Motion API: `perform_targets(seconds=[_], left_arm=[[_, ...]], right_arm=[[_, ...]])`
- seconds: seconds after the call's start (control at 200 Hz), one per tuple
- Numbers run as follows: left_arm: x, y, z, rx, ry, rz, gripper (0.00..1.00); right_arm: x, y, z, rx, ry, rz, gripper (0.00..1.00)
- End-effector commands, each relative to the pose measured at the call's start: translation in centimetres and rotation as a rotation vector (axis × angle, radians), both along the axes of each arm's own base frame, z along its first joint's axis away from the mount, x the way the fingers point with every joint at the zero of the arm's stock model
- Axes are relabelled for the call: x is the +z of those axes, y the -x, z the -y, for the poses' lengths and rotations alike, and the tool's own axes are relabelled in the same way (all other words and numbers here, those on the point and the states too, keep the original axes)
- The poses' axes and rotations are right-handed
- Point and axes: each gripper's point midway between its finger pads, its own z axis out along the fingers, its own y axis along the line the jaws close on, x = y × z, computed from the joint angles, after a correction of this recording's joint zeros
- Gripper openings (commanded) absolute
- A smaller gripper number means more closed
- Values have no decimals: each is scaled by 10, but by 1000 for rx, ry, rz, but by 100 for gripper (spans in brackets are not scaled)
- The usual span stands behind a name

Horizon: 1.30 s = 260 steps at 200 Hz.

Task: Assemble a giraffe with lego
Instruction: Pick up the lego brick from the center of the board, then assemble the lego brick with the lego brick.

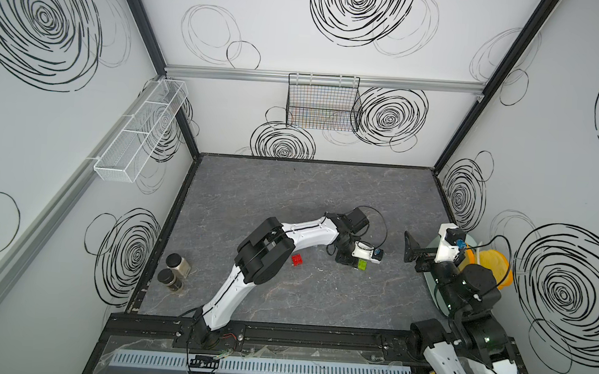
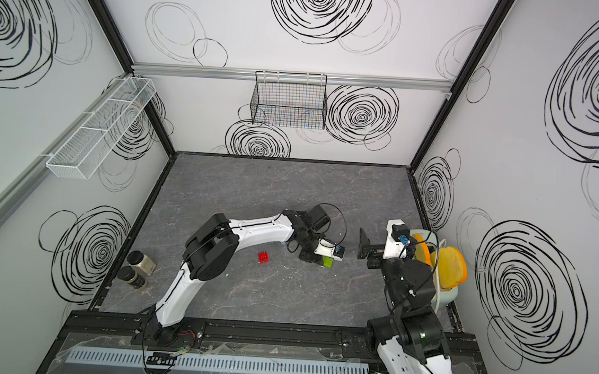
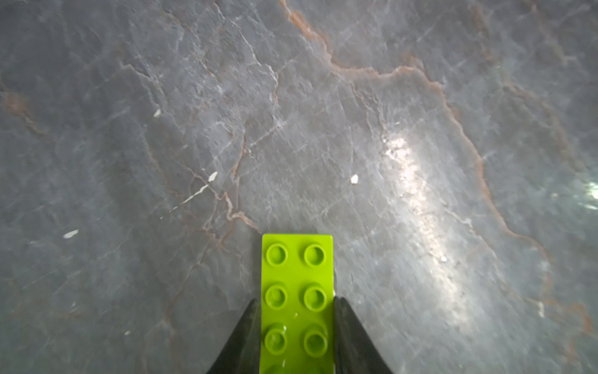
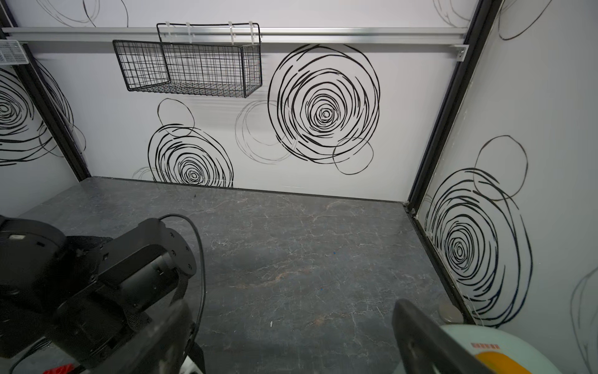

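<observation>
My left gripper (image 3: pixel 297 300) is shut on a long lime green lego brick (image 3: pixel 297 285), studs facing the camera, one black finger on each long side. In both top views this brick (image 1: pixel 362 265) (image 2: pixel 327 262) sits low near the middle of the grey table, under the left gripper (image 1: pixel 352 263); whether it touches the table I cannot tell. A red lego brick (image 1: pixel 297 259) (image 2: pixel 264 257) lies loose to its left. My right gripper (image 1: pixel 412 253) (image 4: pixel 291 336) hangs open and empty at the right. The giraffe is out of view.
Two black-lidded jars (image 1: pixel 177 264) (image 1: pixel 169 280) stand at the table's left edge. A pale plate (image 1: pixel 432 289) with orange-yellow discs (image 1: pixel 496 268) lies under the right arm at the right edge. Wire baskets (image 1: pixel 322 103) (image 1: pixel 139 129) hang on the back and left walls.
</observation>
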Motion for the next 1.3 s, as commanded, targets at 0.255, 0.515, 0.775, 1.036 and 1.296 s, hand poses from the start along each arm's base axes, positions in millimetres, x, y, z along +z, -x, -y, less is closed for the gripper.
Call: perform_targets(seconds=[0.255, 0.515, 0.775, 1.036, 1.296], left_arm=[[154, -11, -12, 30, 207, 79, 21], [201, -38, -69, 117, 217, 107, 20], [187, -49, -141, 157, 111, 55, 21], [161, -47, -156, 136, 92, 38, 22], [150, -43, -147, 92, 132, 25, 22]], right_arm=[[34, -16, -23, 56, -217, -178, 99], [15, -34, -67, 246, -405, -332, 90], [-37, -44, -112, 493, -697, -552, 74], [-55, -50, -148, 671, -821, -650, 70], [-73, -48, -194, 785, -875, -737, 66]])
